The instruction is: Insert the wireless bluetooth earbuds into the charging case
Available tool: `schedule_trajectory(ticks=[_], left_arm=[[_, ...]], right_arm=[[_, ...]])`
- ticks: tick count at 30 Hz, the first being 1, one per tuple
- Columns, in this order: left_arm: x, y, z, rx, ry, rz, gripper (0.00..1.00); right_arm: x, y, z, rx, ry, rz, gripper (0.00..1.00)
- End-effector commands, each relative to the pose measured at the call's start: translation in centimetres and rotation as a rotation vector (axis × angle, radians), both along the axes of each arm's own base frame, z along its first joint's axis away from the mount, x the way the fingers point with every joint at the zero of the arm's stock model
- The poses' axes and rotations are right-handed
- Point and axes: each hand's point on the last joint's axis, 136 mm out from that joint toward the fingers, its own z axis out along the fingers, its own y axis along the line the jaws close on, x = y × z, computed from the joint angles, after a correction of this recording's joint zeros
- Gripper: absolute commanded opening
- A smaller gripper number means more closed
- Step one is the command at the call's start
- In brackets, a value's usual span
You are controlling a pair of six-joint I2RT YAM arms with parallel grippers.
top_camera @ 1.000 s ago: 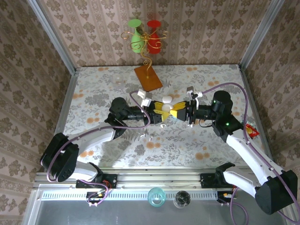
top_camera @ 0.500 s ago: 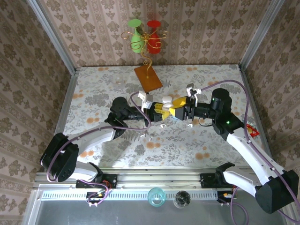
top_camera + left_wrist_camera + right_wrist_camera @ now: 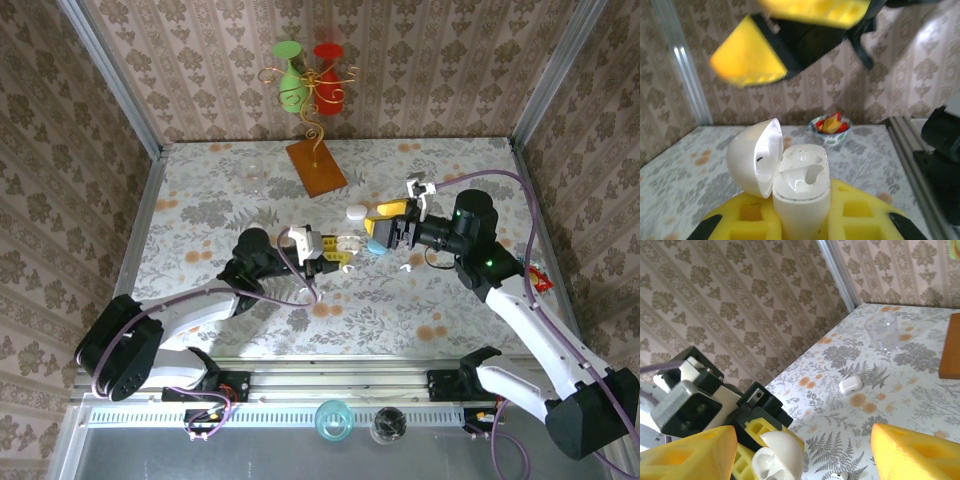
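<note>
One-handed, grips glossy white open-lidded charging case (image 3: 801,190) in clenched left gripper (image 3: 338,250) mid-frame, right gripper (image 3: 380,228) released alongside.

Case (image 3: 801,190) upright between left gripper's (image 3: 335,250) fingers, lid (image 3: 752,157) tipped open to its left. Right gripper (image 3: 383,225) above and just ahead, clear of case. Bowl (image 3: 830,124) on table (image 3: 900,405) beyond. Ahead of right gripper: second case (image 3: 850,385) on table, cup (image 3: 882,332) behind it, board (image 3: 951,346) further right.

White charging case (image 3: 801,192), yellow-padded left gripper (image 3: 802,220), floral-patterned table (image 3: 200,195).
</note>
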Motion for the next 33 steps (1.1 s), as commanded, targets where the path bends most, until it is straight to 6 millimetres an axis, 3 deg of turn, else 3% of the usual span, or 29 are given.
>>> schedule_trajectory(ticks=[1,8,13,23,29,33], left_arm=[[2.4,1.1,0.4,-0.038,-0.032,0.124,0.0],[4.9,3.1,-2.6,0.027,0.03,0.251,0.0],[6.4,5.8,-2.8,0.032,0.03,0.328,0.0],[10.8,13.4,-2.6,-0.003,0.066,0.589,0.0],[11.7,16.6,-2.1,-0.057,0.081,0.665,0.0],[11.5,17.4,-2.0,-0.066,0.072,0.681,0.0]], right_arm=[[1.6,-1.5,-1.1,-0.001,0.072,-0.135,0.71],[4.6,-3.1,-7.5,-0.103,0.341,-0.312,0.69],[4.7,-2.7,-13.6,-0.194,0.546,-0.342,0.68],[1.6,3.8,-22.5,-0.4,0.754,-0.236,0.66],[0.1,7.9,-25.7,-0.556,0.766,-0.194,0.62],[-0.3,9.1,-27.1,-0.689,0.734,-0.195,0.59]])
